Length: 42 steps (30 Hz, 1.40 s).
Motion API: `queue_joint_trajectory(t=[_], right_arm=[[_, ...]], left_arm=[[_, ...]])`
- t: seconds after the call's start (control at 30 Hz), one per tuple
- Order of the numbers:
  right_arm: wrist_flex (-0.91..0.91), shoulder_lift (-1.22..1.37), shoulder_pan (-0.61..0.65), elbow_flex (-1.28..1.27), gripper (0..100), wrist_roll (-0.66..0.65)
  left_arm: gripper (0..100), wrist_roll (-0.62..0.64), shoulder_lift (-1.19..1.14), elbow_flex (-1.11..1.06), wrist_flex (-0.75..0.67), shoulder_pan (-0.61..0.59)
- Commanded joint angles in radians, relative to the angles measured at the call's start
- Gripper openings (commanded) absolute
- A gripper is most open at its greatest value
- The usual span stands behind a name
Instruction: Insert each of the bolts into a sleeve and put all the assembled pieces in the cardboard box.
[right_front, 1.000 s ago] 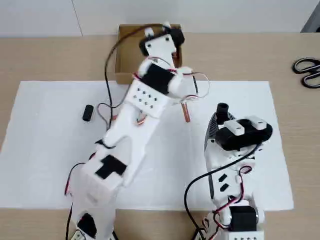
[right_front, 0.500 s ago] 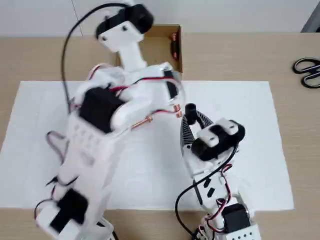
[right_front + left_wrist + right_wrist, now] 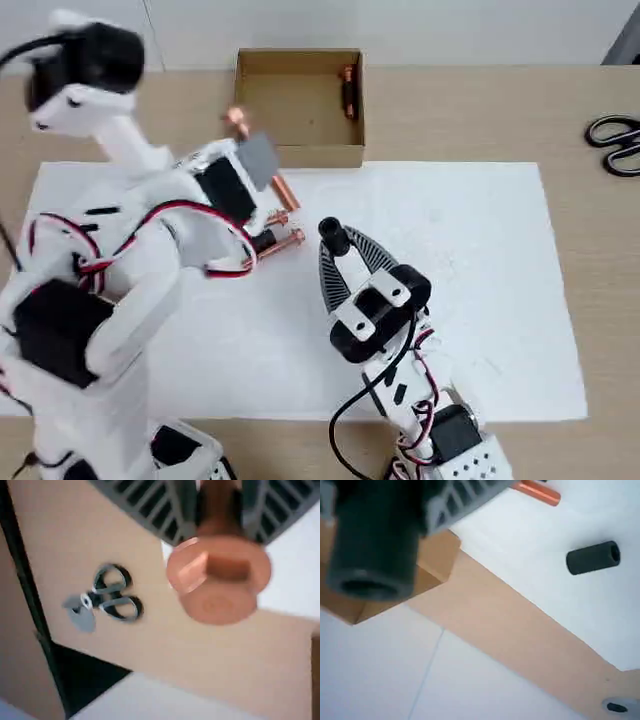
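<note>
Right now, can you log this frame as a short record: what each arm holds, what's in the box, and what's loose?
left jaws: shut on a bolt, lifted near the box
right jaws: shut on a sleeve, above the mat
in box: one assembled piece, against a side wall
loose on mat: two bolts; one sleeve
off mat: scissors on the table

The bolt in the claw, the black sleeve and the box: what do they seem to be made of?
The bolt is copper-coloured with a smooth, soft sheen, so it is likely metal, though it could be coated plastic. The sleeve is a matte black tube with no glint, probably plastic or rubber. The cardboard box is plain brown cardboard, matte and unprinted.
</note>
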State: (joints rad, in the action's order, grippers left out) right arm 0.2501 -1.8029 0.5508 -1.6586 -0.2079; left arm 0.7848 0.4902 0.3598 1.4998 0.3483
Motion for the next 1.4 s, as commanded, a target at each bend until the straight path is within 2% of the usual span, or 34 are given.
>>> queue_joint_trajectory(t=[0.0,0.1,0.2,0.3,0.43,0.53,0.7,0.9,1.2,1.37], right_arm=[[-0.028,-0.013,0.01,0.009,0.5,-0.006],[-0.03,-0.013,0.01,0.009,0.5,-0.002],[-0.03,-0.013,0.01,0.011,0.5,-0.002],[-0.03,-0.013,0.01,0.009,0.5,0.0],[-0.03,-0.013,0.01,0.011,0.5,0.0],[-0.03,-0.013,0.008,0.008,0.5,0.0],[-0.03,-0.013,0.008,0.005,0.5,0.0],[-0.028,-0.013,0.008,0.005,0.5,0.0],[-0.025,-0.013,0.007,0.005,0.5,0.0],[-0.022,-0.013,0.007,0.005,0.5,0.0]], left_arm=[[1,-0.123,0.021,-0.134,-0.192,-0.052],[1,-0.229,0.025,-0.286,-0.376,-0.054],[1,-0.27,0.028,-0.401,-0.502,0.009],[1,-0.273,0.064,-0.478,-0.557,0.1],[1,-0.298,0.224,-0.615,-0.629,0.18],[1,-0.299,0.342,-0.783,-0.697,0.175],[1,-0.299,0.491,-1.017,-0.879,0.086],[1,-0.298,0.572,-1.142,-0.895,0.084],[1,-0.298,0.571,-1.144,-0.95,0.087],[1,-0.296,0.571,-1.193,-0.947,0.138]])
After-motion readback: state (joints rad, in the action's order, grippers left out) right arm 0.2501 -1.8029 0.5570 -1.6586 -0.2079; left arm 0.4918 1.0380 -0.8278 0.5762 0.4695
